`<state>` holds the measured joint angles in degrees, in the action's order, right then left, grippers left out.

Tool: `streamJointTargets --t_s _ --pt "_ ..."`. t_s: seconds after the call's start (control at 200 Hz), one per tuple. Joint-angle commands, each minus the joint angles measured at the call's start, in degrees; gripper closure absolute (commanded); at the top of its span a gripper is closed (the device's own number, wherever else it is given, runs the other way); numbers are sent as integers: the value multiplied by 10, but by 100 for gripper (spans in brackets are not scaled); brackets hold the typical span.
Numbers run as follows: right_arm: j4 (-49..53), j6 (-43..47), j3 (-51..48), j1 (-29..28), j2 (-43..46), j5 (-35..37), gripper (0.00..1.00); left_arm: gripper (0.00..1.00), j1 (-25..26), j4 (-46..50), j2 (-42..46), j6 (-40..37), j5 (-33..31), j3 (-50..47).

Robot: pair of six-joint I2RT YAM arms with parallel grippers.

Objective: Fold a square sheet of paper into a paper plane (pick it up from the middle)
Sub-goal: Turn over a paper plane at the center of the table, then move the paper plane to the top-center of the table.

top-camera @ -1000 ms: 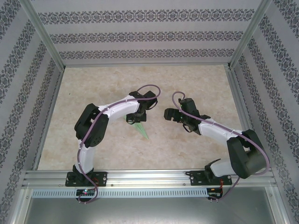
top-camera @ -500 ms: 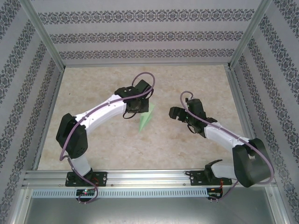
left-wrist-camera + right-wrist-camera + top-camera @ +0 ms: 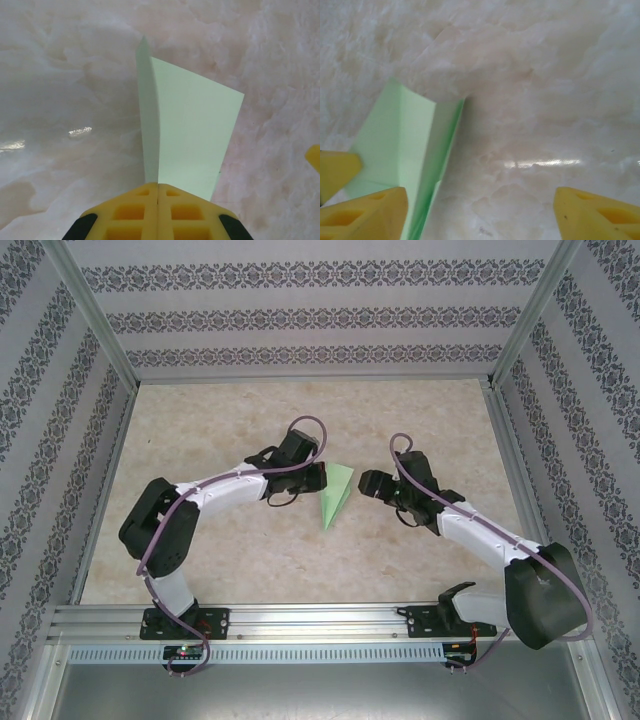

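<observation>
Judging from here, the folding looks all but finished: the left hand (image 3: 158, 192) is pinched tight on the paper plane (image 3: 192, 135), a slim green dart with a centre crease, sticking out ahead of its fingers over the bench (image 3: 420, 420). Just beside the plane, the right hand (image 3: 480, 202) hangs spread wide, gripping nothing. Only a final tidy seems left.

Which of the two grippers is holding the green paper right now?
The left gripper: it is pinched shut on the paper plane, while the right gripper stands open beside it.
</observation>
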<state>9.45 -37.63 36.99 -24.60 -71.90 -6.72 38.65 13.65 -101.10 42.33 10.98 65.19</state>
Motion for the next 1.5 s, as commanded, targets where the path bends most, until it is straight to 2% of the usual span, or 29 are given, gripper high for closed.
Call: streamJointTargets --t_s 0.0,0.2,0.245,0.545,0.689,0.894,1.494 --pt "10 -33 35 -27 -16 -7 30 100 -14 -138 6 54 30 -48" --pt "24 -60 87 -101 -70 14 59 100 -23 -207 25 97 17 -134" --pt "27 -63 101 -119 -82 17 63 100 -23 -221 30 106 11 -153" --pt "87 -76 176 -168 -167 43 65 100 -23 -256 46 118 9 -198" --pt "103 -90 181 -169 -184 50 65 100 -24 -255 43 116 7 -200" --pt "85 -100 178 -167 -201 11 64 100 -24 -259 37 116 11 -201" --pt "108 -94 187 -163 -233 24 66 100 -25 -264 29 114 28 -198"
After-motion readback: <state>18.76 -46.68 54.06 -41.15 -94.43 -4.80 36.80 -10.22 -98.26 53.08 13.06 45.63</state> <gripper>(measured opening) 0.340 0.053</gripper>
